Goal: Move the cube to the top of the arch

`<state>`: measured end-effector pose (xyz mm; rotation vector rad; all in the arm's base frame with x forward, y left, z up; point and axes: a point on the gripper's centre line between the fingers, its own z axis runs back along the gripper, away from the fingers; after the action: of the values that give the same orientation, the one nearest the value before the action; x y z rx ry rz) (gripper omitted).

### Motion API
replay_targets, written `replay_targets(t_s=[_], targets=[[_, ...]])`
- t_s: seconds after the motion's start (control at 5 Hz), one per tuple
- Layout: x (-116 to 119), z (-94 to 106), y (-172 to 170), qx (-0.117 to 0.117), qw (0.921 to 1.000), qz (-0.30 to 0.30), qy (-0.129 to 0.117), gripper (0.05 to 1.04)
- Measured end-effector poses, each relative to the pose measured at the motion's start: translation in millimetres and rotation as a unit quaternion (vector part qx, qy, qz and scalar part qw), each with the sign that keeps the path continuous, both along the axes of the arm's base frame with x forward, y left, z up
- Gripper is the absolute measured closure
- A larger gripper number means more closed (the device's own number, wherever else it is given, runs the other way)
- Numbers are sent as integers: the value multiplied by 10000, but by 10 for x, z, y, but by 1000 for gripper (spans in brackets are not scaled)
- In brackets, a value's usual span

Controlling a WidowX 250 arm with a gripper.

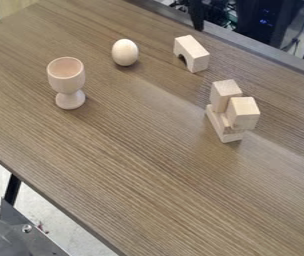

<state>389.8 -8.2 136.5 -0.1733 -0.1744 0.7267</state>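
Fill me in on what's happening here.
No block is being held right now. The wooden arch block stands near the far edge of the table with no cube on top, so the move isn't done. Two chunky wooden blocks sit on a small pile, with the wooden egg and upright wooden goblet toward the picture's left.

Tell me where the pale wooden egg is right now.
In the camera view, it's the pale wooden egg toward the upper left, between the wooden goblet and the wooden arch block.
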Motion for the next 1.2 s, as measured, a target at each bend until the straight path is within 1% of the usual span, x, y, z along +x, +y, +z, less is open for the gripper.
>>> replay_targets(t_s=[0.2, 0.4, 0.6, 0.8, 1.0, 1.2], targets=[[5, -119, -54, 63, 9998, -126, 137, 84], [-62, -213, -59, 140, 9993, -161, 292, 85], [-185, -361, -45, 181, 9982, -167, 554, 84], [-281, -454, -48, 165, 9969, -167, 745, 84], [-323, -500, -68, 138, 9962, -189, 835, 84], [-310, -497, -209, 31, 9966, -318, 755, 84]])
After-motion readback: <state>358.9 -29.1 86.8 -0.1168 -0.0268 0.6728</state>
